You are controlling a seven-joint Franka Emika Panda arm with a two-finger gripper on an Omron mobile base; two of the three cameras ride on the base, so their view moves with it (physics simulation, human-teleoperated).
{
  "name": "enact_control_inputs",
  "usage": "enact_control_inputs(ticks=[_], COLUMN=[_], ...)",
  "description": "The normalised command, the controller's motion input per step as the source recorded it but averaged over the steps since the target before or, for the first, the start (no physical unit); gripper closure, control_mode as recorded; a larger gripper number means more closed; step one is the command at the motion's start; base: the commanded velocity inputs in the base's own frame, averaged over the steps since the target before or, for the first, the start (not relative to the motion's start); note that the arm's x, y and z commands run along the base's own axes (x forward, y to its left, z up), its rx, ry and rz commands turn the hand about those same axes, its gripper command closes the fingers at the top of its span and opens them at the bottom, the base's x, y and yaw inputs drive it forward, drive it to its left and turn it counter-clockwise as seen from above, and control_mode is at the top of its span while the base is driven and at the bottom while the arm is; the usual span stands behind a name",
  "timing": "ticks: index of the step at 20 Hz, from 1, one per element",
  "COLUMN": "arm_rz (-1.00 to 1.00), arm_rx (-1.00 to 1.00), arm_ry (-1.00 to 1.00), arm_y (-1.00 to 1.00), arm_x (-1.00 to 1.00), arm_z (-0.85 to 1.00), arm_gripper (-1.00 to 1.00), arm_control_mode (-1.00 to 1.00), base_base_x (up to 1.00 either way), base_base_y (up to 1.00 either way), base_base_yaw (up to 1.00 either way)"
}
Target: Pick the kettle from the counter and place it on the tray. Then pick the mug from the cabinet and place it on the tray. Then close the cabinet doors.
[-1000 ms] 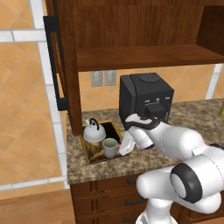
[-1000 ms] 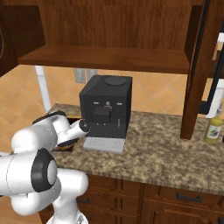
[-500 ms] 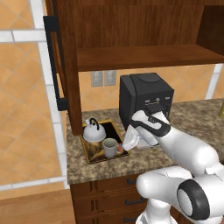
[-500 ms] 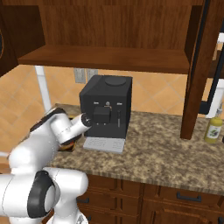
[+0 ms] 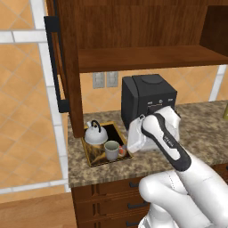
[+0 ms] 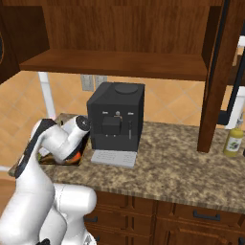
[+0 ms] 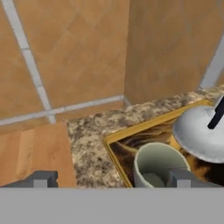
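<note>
Standing upright on the tray (image 5: 92, 156), the mug (image 5: 111, 150) had its mouth facing up, and in the hand view its hollow looked bare down to a grey bottom (image 7: 154, 179). Which way its side handle pointed could not be told. The kettle (image 5: 96, 133) sat just behind it on the same tray, also upright, its black arched handle rising over the round silvery body; the two looked close together, touching or nearly so. In the hand view the kettle (image 7: 202, 133) lay to the right of the mug (image 7: 158, 164), with the tray's yellow rim (image 7: 144, 127) running along their far side. The tray was a flat rectangle whose long axis ran from the front edge of the counter (image 5: 89, 173) back towards the wall, and it lay near the counter's left end.

The gripper (image 7: 109, 179) hovered just off the mug with its jaws spread wide and nothing between them; one dark fingertip (image 7: 41, 178) stood over the counter edge, the other (image 7: 183, 178) against the mug's near side.

A black machine (image 5: 147, 100) stood on the counter to the right of the tray. Above, the cabinet (image 5: 142, 26) had its doors (image 5: 67, 67) swung out, its shelf board (image 6: 115, 64) bare where seen. A yellow-green bottle (image 6: 234, 141) stood far right on the counter.
</note>
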Motion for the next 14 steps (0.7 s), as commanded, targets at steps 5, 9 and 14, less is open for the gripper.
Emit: enact_control_inputs(ticks=[5, 9, 14], arm_rz=[0.21, 0.21, 0.13], arm_rx=[-0.08, -0.04, -0.01], arm_ry=[-0.21, -0.12, -0.04], arm_y=[0.16, 0.09, 0.03], arm_x=[-0.62, -0.54, -0.44], arm_z=[0.59, 0.58, 0.54], arm_gripper=[-1.00, -1.00, -1.00], arm_control_mode=[-1.00, -1.00, -1.00], base_base_x=[0.00, 0.00, 0.00], base_base_y=[0.00, 0.00, 0.00], base_base_yaw=[0.00, 0.00, 0.00])
